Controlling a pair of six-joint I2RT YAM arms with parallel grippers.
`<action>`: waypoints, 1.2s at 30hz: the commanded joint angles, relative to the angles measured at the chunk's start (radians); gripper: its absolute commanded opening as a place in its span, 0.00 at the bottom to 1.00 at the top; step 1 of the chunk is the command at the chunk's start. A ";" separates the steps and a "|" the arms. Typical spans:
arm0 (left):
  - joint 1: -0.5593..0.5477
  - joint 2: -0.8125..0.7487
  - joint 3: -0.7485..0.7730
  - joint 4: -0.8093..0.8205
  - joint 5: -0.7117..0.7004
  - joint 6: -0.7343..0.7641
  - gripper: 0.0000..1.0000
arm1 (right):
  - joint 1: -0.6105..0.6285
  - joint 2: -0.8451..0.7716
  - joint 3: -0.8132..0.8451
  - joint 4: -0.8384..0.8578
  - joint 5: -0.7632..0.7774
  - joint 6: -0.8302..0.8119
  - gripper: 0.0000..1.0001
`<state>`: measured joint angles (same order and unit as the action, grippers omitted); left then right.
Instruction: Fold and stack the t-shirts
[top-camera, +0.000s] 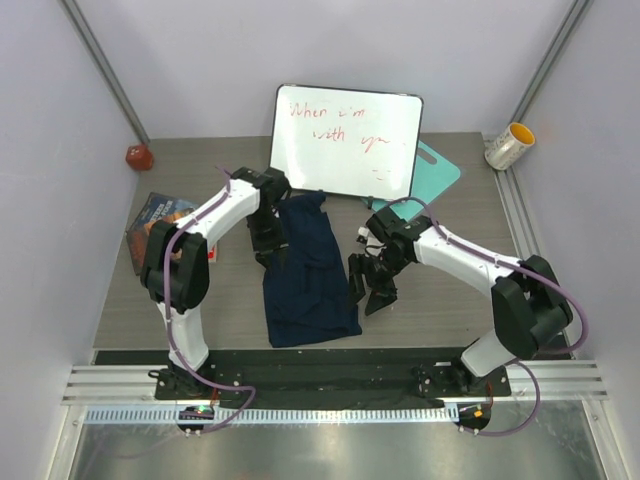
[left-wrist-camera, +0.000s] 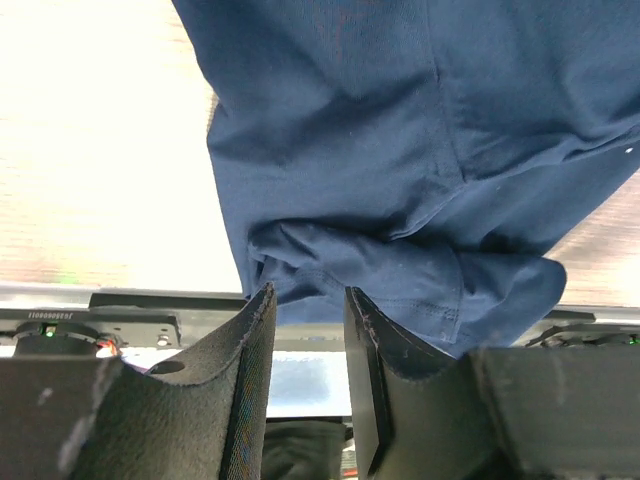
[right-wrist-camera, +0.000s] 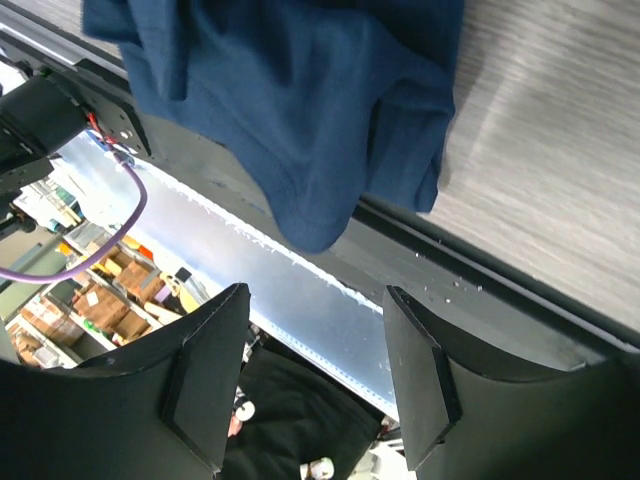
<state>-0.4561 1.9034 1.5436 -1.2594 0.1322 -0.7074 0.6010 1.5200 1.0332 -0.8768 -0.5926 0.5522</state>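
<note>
Navy fabric lies just beyond both claws, held by neither. Left claw (left-wrist-camera: 308, 300): fingers a narrow gap apart, nothing between them, tips above the left edge of the t-shirt (left-wrist-camera: 380, 150). Right claw (right-wrist-camera: 315, 300): fingers spread wide and empty, beside the shirt's right edge. The shirt lies as a long strip on the middle of the table (top-camera: 420, 320), between the arms, its near corner over the black strip (top-camera: 330, 360) at the table edge. Risk: the hem is rumpled into several layers, so a pinch may catch only one and pull the fold askew; a tug toward the arms could slide the near corner off the edge. Surface is grey wood grain. Walls are pale lilac. A whiteboard (top-camera: 345, 140) with red handwriting leans at the back, a teal board (top-camera: 440, 170) behind it; a book (top-camera: 155, 225) lies at left.
</note>
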 joint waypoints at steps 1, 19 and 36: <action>-0.003 -0.027 -0.017 0.029 0.006 -0.017 0.34 | 0.016 0.037 -0.024 0.079 -0.047 0.017 0.62; 0.004 0.013 -0.019 0.025 -0.006 0.014 0.34 | 0.062 0.198 0.048 0.130 -0.082 0.009 0.61; 0.040 0.069 -0.010 0.035 0.023 0.054 0.33 | 0.075 0.273 0.140 0.082 -0.075 -0.009 0.01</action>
<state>-0.4232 1.9629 1.5150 -1.2373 0.1345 -0.6712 0.6708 1.7943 1.1130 -0.7685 -0.6563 0.5507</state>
